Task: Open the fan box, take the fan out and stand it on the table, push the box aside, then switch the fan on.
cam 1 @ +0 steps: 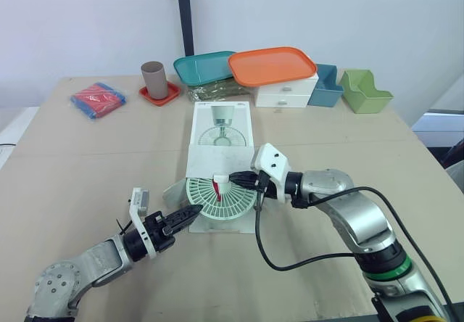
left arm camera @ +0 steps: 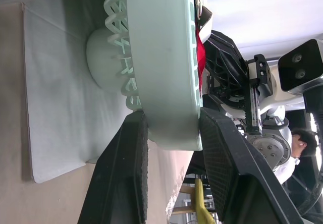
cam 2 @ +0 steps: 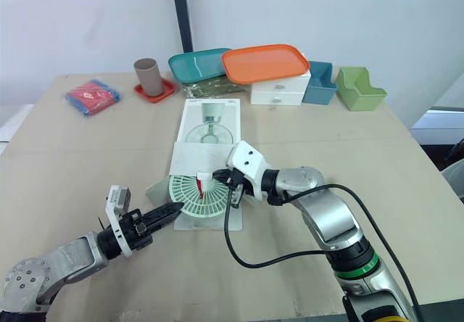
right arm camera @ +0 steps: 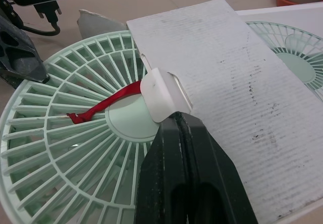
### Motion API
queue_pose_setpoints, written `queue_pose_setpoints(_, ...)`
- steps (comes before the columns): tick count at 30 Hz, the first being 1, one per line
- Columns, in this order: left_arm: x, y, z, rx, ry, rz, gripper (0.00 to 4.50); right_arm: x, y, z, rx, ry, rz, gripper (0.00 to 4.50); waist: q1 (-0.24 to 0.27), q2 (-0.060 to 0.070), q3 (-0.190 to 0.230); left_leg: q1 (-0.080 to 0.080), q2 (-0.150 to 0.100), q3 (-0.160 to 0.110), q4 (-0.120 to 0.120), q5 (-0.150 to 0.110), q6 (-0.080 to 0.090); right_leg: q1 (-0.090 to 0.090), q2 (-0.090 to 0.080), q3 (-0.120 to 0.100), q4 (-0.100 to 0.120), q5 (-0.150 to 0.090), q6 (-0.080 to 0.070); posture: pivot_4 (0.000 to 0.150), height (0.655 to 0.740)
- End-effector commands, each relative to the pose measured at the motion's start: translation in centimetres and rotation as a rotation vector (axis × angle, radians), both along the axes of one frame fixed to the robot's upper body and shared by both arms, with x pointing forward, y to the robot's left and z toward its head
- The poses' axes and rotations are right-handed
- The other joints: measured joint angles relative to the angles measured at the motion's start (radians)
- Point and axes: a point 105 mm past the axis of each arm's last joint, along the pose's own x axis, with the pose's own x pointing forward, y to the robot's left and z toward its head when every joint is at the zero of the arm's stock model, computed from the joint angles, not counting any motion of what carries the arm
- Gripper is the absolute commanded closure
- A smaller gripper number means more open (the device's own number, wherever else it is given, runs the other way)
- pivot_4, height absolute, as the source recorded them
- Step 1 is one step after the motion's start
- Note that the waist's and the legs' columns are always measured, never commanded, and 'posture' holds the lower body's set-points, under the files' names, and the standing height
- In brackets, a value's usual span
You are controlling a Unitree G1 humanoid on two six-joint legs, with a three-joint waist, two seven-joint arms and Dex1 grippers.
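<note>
The white fan box (cam 1: 221, 122) lies flat mid-table, with its flap (right arm camera: 222, 67) folded toward me. The mint-green fan (cam 1: 217, 200) lies grille-up at the box's near end, partly under the flap, with a red ribbon (right arm camera: 108, 103) across its hub. My left gripper (cam 1: 192, 212) is at the fan's near-left edge, and its fingers (left arm camera: 126, 173) are closed on either side of the rim (left arm camera: 166, 82). My right gripper (cam 1: 243, 180) reaches in from the right. It is shut, with its tips (right arm camera: 176, 120) against a white tab at the flap's edge by the hub.
Along the back stand a brown cup on a red saucer (cam 1: 153, 79), a teal tray (cam 1: 203, 67), an orange tray (cam 1: 272, 65) on white drawers (cam 1: 286, 91), a blue bin (cam 1: 326, 86) and a green bin (cam 1: 366, 91). A red-blue cloth (cam 1: 98, 99) lies back left. A black cable (cam 1: 290, 260) loops off my right arm.
</note>
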Motion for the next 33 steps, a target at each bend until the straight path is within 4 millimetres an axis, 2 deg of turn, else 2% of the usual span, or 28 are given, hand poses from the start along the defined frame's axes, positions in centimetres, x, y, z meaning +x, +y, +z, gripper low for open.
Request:
queue_pose_setpoints(1,-0.8,-0.1,0.7,-0.005,-0.028,-0.034,3.46,0.0,0.1,-0.3,-0.004,0.011,-0.003,4.50,0.000,0.000,0.000,0.000,0.000,0.000,0.000,0.000,0.000,0.000,0.000,0.000,0.000,0.000,0.000,0.150,0.7400)
queue_pose_setpoints(5,-1.8,-0.2,0.7,-0.014,-0.013,-0.072,3.46,0.1,0.2,-0.3,-0.004,0.010,-0.001,4.50,0.000,0.000,0.000,0.000,0.001,0.000,0.000,0.000,0.000,0.000,0.000,0.000,0.000,0.000,0.000,0.150,0.7400)
queue_pose_setpoints(12,-5.3,0.2,0.5,-0.011,0.048,-0.157,3.46,0.2,0.1,-0.3,-0.004,0.007,-0.002,4.50,0.000,0.001,0.001,0.000,0.002,0.001,0.000,0.000,0.001,0.000,0.001,0.000,-0.001,0.000,0.000,0.150,0.7400)
queue_pose_setpoints(18,-7.1,0.2,-0.3,0.014,0.092,-0.185,3.46,0.2,0.2,-0.4,-0.003,0.008,0.000,4.50,0.000,0.002,0.002,0.000,0.005,0.002,0.000,-0.003,0.005,0.000,0.003,0.000,-0.002,0.000,0.000,0.150,0.7400)
queue_pose_setpoints(26,-7.8,0.0,-0.3,-0.007,0.111,-0.185,3.46,0.2,0.2,-0.5,-0.005,0.010,0.004,4.50,0.000,0.003,0.002,0.000,0.008,0.003,0.000,-0.003,0.005,0.000,0.006,0.000,-0.003,0.000,0.000,0.150,0.7400)
queue_pose_setpoints(33,-8.6,0.3,-1.0,0.038,0.136,-0.189,3.46,0.1,0.2,-0.6,-0.003,0.012,0.011,4.50,0.000,0.003,0.002,0.001,0.008,0.003,0.000,-0.003,0.006,0.000,0.006,0.000,-0.003,0.000,-0.001,0.150,0.7400)
